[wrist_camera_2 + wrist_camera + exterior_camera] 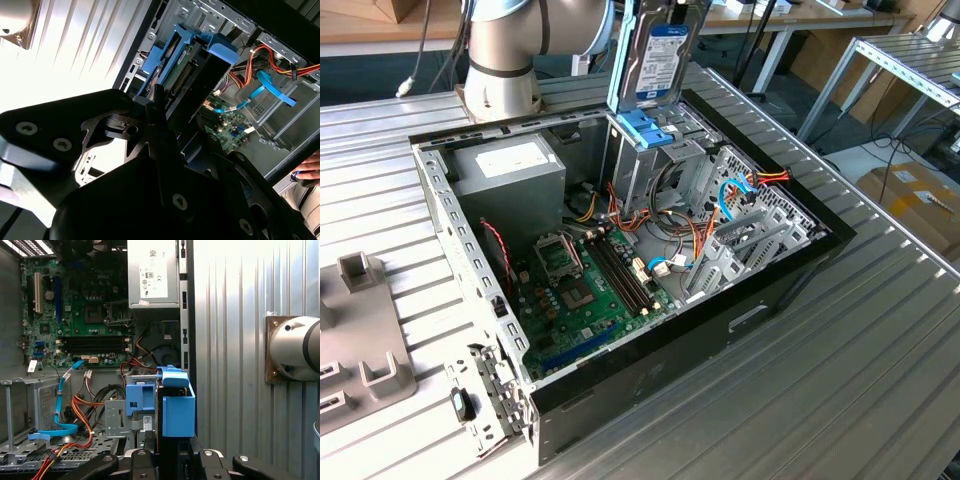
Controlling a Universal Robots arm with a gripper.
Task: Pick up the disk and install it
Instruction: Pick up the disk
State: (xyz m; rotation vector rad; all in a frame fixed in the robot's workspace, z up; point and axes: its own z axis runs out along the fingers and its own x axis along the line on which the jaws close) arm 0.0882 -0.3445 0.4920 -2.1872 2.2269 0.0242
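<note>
Exterior view: arm (pixel 510 40) reaches over the open computer case (pixel 790 290) on the bench (pixel 880 400).
Claw (pixel 174 456), in the first wrist view, pinches the disk (pixel 658 55), upright just above the metal cage (pixel 632 170).

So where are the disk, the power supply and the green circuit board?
Disk (pixel 665 62): exterior view, on its pale label.
Power supply (pixel 510 162): exterior view, on the pale label on top.
Green circuit board (pixel 582 292): exterior view, middle of the board.
</note>
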